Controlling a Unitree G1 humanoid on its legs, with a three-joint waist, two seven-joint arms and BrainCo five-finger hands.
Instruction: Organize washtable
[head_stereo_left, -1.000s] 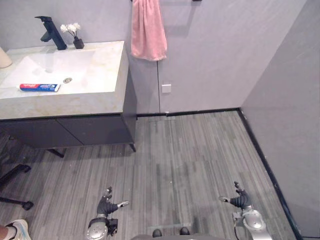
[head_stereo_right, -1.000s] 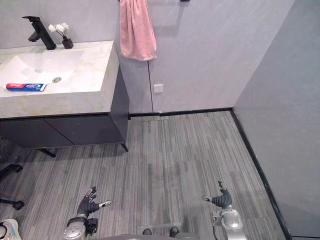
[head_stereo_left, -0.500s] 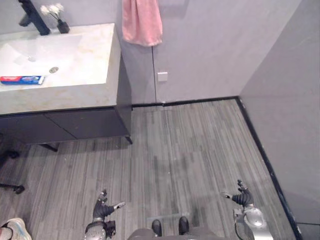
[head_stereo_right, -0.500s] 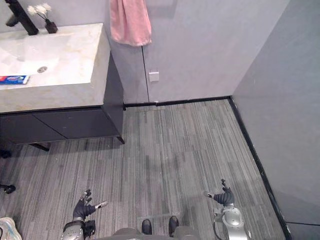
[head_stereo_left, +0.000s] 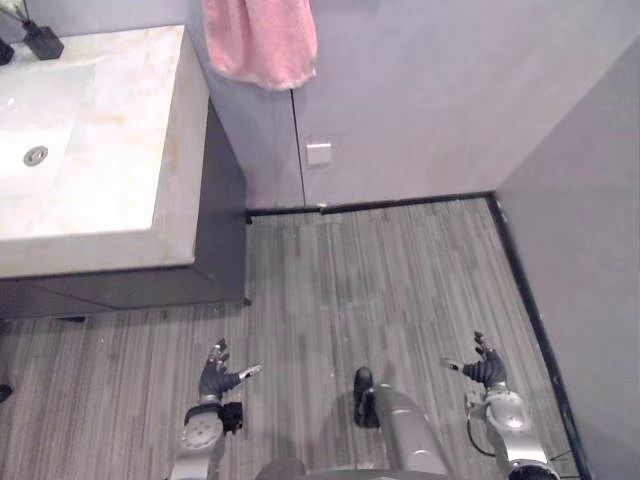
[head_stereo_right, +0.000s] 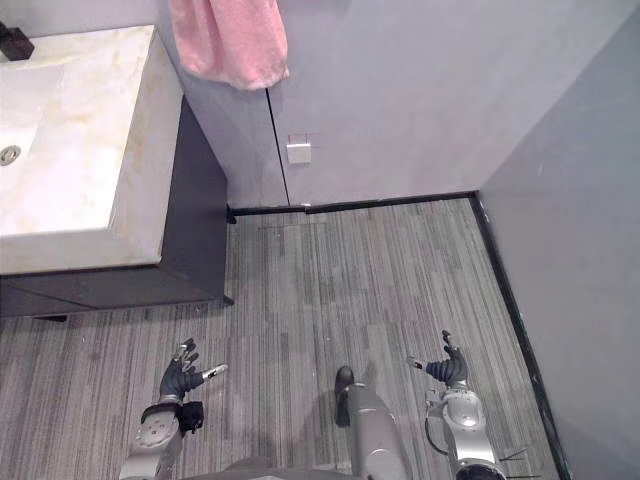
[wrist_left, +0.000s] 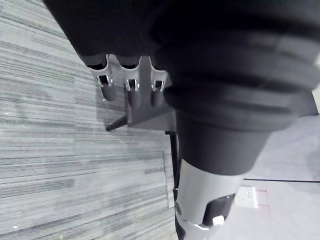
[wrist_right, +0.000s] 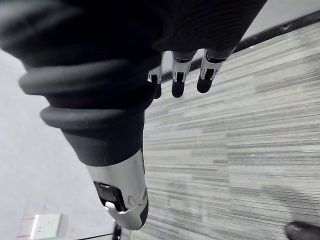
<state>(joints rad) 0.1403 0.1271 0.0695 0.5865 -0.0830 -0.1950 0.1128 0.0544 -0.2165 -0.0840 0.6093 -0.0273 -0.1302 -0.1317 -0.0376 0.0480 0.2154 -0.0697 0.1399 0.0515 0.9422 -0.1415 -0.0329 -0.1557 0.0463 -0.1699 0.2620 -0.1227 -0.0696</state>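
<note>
The washtable (head_stereo_left: 170, 150) with its pale marble top stands at the upper left, against the wall. Its white basin has a round drain (head_stereo_left: 36, 155), and a small black vase (head_stereo_left: 42, 42) stands at the back of the top. My left hand (head_stereo_left: 215, 378) hangs low over the wooden floor, well short of the table, with its fingers (wrist_left: 132, 85) straight and nothing in it. My right hand (head_stereo_left: 486, 370) hangs low at the right near the side wall, its fingers (wrist_right: 179, 80) also straight and empty.
A pink towel (head_stereo_left: 262, 40) hangs on the back wall beside the washtable. Below the marble top is a dark cabinet (head_stereo_left: 215, 230). A white wall socket (head_stereo_left: 318, 153) sits low on the back wall. A grey side wall (head_stereo_left: 590, 280) closes the right side.
The whole picture has shifted: the washtable now sits further left and closer, and the toothpaste and faucet have slid out past the left edge. Both hands stay low and open.
</note>
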